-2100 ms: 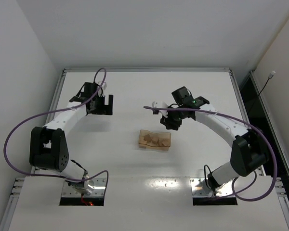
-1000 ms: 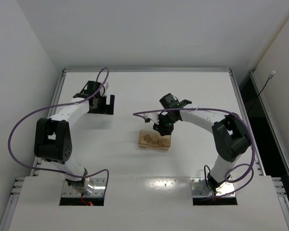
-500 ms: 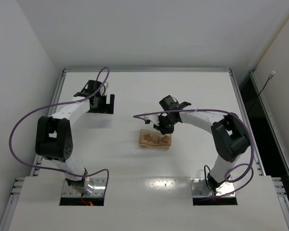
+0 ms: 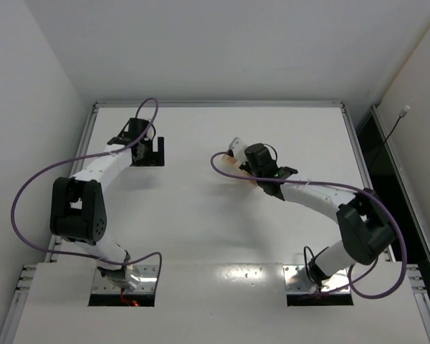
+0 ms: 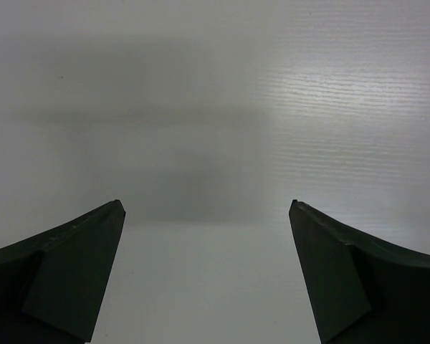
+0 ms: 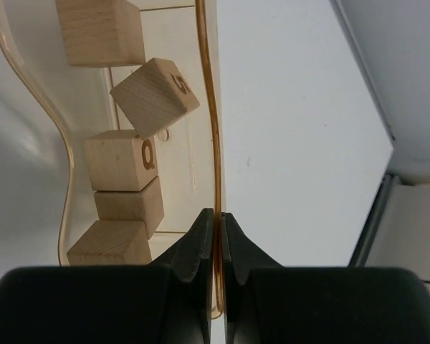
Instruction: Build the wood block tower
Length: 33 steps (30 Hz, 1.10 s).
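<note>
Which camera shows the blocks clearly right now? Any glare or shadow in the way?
Right wrist: wood blocks sharp, evenly lit in the tray, dark marks crisp; right gripper a black silhouette. Left wrist: bare table, bright sheen upper right, shadow band, left gripper underexposed. Top external: blocks hidden behind the right arm.

Inside the tray (image 6: pixel 209 107) sit the wood blocks (image 6: pixel 120 159), bunched together; the tray's wall is pinched in the right gripper (image 6: pixel 216 213), around mid-table.

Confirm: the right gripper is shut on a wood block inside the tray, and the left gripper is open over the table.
The right gripper is shut on the rim of the translucent tray, not on a block; the wood blocks lie inside, as the right wrist view shows. The left gripper is open over the table.
</note>
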### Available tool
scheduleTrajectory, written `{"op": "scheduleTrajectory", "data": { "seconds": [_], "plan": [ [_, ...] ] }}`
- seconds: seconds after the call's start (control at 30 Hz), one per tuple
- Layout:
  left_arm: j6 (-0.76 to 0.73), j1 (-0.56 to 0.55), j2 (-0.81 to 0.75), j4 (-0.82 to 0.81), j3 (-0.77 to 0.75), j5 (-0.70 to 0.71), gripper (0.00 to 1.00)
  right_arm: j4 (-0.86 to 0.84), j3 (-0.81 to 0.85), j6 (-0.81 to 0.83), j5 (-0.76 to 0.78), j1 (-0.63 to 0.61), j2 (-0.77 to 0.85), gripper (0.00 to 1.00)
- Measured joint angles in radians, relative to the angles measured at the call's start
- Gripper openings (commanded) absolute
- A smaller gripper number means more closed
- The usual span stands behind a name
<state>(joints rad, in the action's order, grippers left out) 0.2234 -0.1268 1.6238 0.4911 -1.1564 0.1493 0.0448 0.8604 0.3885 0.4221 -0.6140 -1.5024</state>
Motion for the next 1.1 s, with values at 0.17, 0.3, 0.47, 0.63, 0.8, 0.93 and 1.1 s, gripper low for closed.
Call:
{"op": "scheduleTrajectory", "data": {
  "seconds": [0.17,0.3,0.47,0.63,0.8,0.93,1.1],
  "plan": [
    [0.003,0.005,-0.023,0.000,0.000,0.014,0.99,-0.140,0.000,0.025,0.190,-0.031,-0.105,0.00],
    [0.003,0.019,-0.031,0.001,0.000,0.022,0.99,-0.277,-0.003,0.114,0.317,-0.069,-0.195,0.00],
    [0.004,0.047,-0.037,0.003,0.000,0.026,0.99,-0.551,-0.064,0.281,0.456,-0.126,-0.258,0.00],
    [0.004,0.056,-0.043,0.010,0.000,0.026,0.99,-0.940,-0.146,0.566,0.548,-0.185,-0.359,0.00],
    [0.004,0.057,-0.045,0.013,0.000,0.026,0.99,-1.195,-0.211,0.885,0.587,-0.248,-0.525,0.00],
    [0.004,0.058,-0.045,0.016,0.000,0.023,0.99,-1.306,-0.200,1.066,0.616,-0.267,-0.640,0.00],
    [0.004,0.064,-0.045,0.017,0.000,0.023,0.99,-1.361,-0.137,1.183,0.622,-0.267,-0.661,0.00]
  ]
}}
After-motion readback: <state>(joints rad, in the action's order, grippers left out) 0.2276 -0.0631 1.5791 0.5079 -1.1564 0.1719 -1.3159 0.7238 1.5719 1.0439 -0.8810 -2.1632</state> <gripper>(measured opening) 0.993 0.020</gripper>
